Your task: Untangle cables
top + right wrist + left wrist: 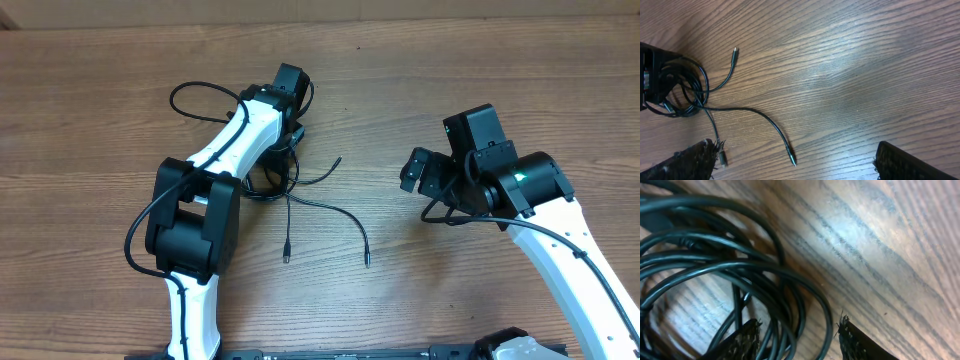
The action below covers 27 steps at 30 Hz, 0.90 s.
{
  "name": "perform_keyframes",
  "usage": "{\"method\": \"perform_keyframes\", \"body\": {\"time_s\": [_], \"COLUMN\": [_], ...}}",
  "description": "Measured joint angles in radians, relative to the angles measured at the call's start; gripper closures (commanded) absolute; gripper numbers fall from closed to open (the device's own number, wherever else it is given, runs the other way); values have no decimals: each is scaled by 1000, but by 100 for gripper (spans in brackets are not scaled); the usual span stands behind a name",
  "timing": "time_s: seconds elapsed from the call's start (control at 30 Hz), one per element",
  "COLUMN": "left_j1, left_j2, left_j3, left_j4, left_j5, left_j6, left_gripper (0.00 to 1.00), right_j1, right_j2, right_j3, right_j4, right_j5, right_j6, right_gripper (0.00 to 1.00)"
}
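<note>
The cables (268, 182) lie as a tangled black bundle on the wooden table, with loose plug ends (366, 260) trailing out to the right and front. My left gripper (283, 157) is down over the bundle. In the left wrist view its gripper (797, 341) is open, its fingers (746, 339) standing apart with several cable loops (740, 275) running between them, not pinched. My right gripper (416, 170) hovers wide open to the right of the cables. The right wrist view shows the bundle (682, 95) at far left and one plug end (791, 159) between its open gripper (800, 165).
The thick black wire of the left arm (195, 90) loops out behind the bundle. Bare wooden tabletop (420, 80) stretches between and behind the arms. The right arm's base (590, 270) fills the front right corner.
</note>
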Motion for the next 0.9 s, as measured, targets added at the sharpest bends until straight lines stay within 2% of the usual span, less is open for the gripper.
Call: {"method": "perform_keyframes", "body": {"time_s": [0.17, 0.53, 0.7, 0.8, 0.9], "left_j1": [0, 0, 0, 0, 0], "left_j2": [0, 0, 0, 0, 0], "left_j3": [-16, -40, -41, -42, -43], "left_j4": [41, 76, 96, 101, 100], "left_j5": [-3, -4, -4, -4, -4], "left_j6": [0, 0, 0, -1, -5], "left_gripper": [56, 53, 57, 66, 88], "right_j1": [0, 0, 0, 0, 0], "right_j2": [0, 0, 0, 0, 0], "right_j3": [0, 0, 0, 0, 0], "right_j4": [0, 0, 0, 0, 0], "right_j5": [0, 0, 0, 0, 0], "right_j6": [0, 0, 0, 0, 0], "right_gripper": [0, 0, 0, 0, 0]}}
